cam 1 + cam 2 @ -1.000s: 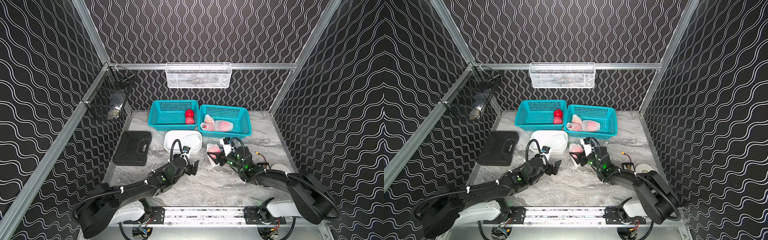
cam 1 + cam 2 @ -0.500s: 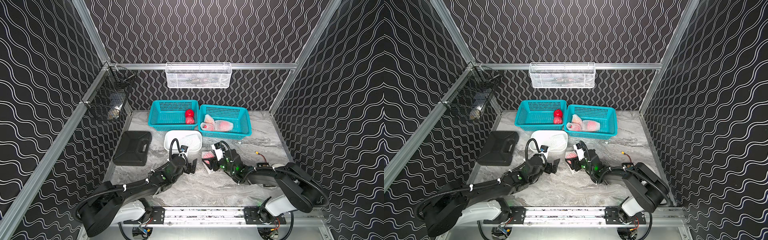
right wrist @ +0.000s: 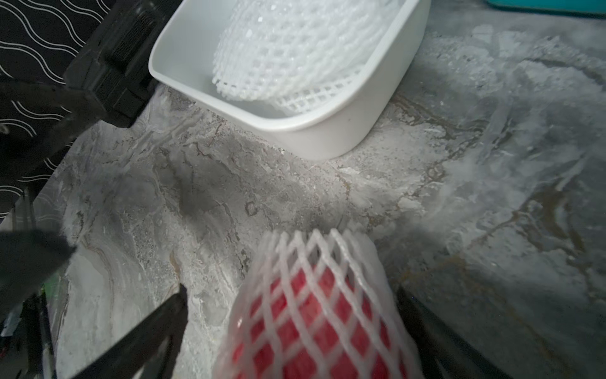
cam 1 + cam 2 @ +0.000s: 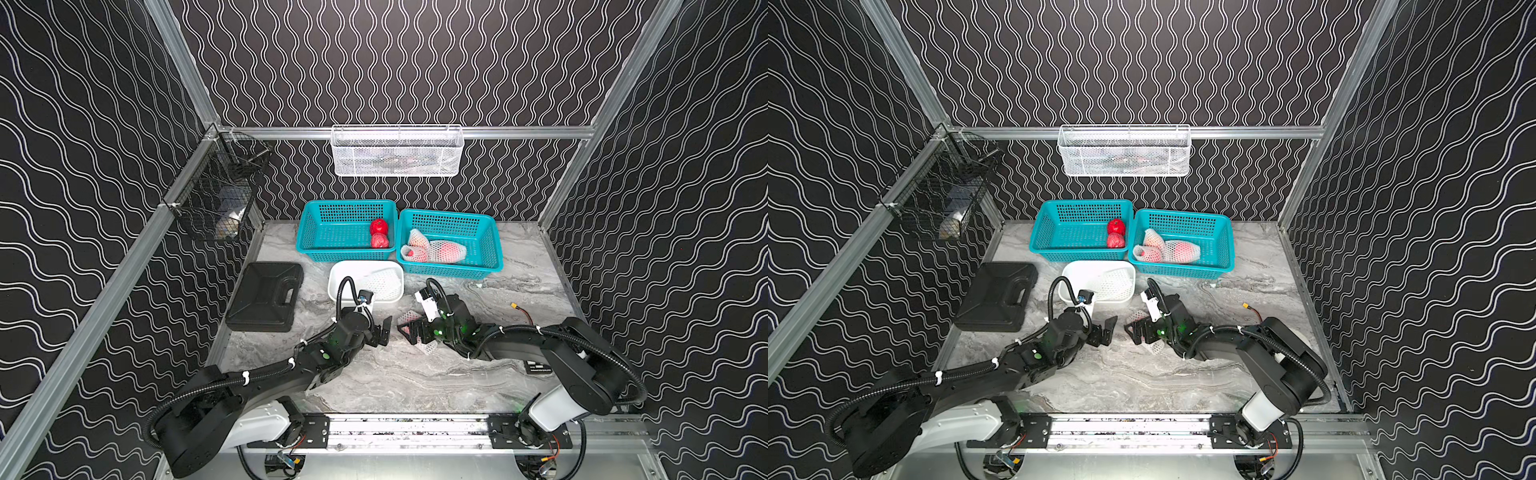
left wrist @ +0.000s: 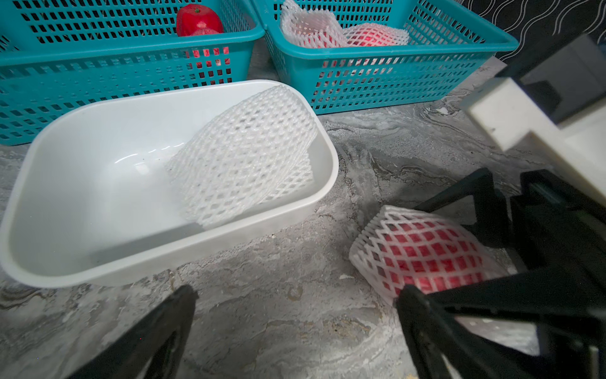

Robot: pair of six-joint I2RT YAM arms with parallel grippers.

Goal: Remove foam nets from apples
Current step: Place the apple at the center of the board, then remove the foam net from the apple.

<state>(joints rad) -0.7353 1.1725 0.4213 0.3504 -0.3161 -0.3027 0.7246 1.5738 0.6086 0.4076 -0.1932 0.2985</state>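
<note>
Foam net [image 5: 367,242] sleeves an apple [image 5: 423,262] on the tabletop [image 5: 295,328], just below frame centre. Right end effector [image 4: 413,334] straddles it, released; left end effector [image 4: 382,332] gapes empty nearby.

Your 2 top views look down from high toward the back wall [image 4: 395,62]; your 2 wrist cameras sit close, sharing the white tub [image 5: 98,183] and netted apple [image 5: 426,256].

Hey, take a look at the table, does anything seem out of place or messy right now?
Yes. A short cable with a yellow plug lies loose on the right side of the table, and it belongs to none of the fruit things. Nothing else stands out.
</note>
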